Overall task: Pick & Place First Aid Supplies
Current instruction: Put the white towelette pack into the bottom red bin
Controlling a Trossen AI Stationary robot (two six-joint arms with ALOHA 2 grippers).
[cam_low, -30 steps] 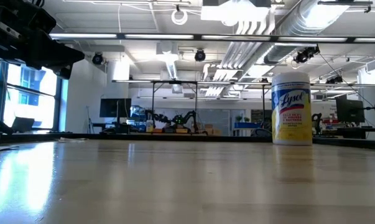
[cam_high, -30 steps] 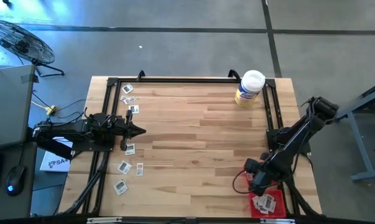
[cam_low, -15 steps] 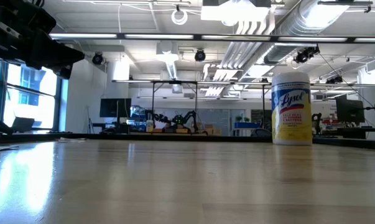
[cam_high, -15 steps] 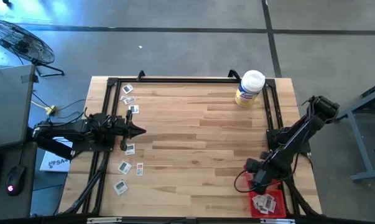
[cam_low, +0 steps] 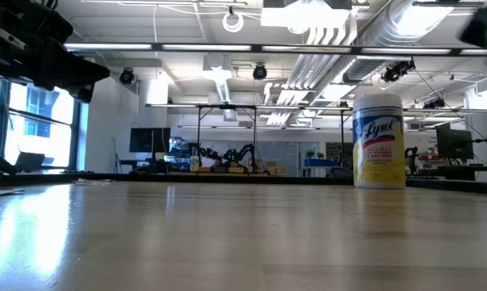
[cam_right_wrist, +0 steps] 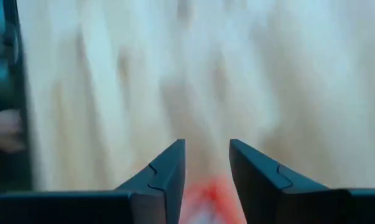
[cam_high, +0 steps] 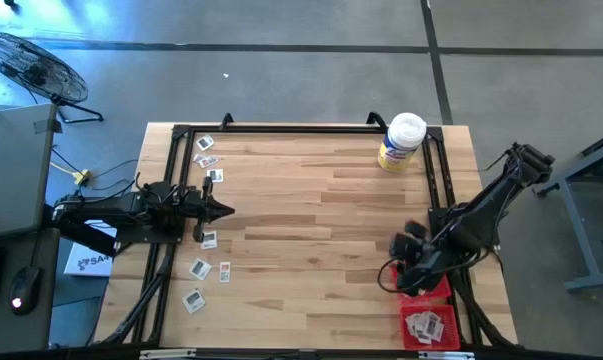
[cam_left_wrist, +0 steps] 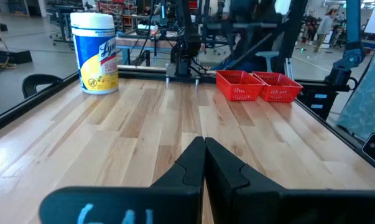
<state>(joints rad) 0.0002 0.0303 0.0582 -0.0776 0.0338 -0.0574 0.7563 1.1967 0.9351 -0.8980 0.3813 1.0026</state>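
Note:
Several first aid supplies, small white-grey packets [cam_high: 209, 239], lie flat on the wood along the table's left side. More packets [cam_high: 428, 324] lie in the near red tray [cam_high: 409, 336] at the right front. My right gripper [cam_high: 401, 262] hangs open above the second red tray [cam_high: 437, 290], with nothing between its fingers [cam_right_wrist: 168, 171]. My left gripper [cam_high: 221, 210] waits shut among the left-hand packets, its fingers [cam_left_wrist: 204, 158] pointing level across the table toward the red trays [cam_left_wrist: 257, 86].
A yellow jar with a white lid [cam_high: 401, 142] stands at the far right corner and also shows in the low view as the jar [cam_low: 379, 141]. A black frame [cam_high: 281, 128] runs around the table. Bare wood [cam_high: 311, 230] spans the middle.
My right gripper has opened over the red trays. It has risen and gone toward the table's far edge, uncovering part of the second tray. Its arm now shows at the top right of the low view.

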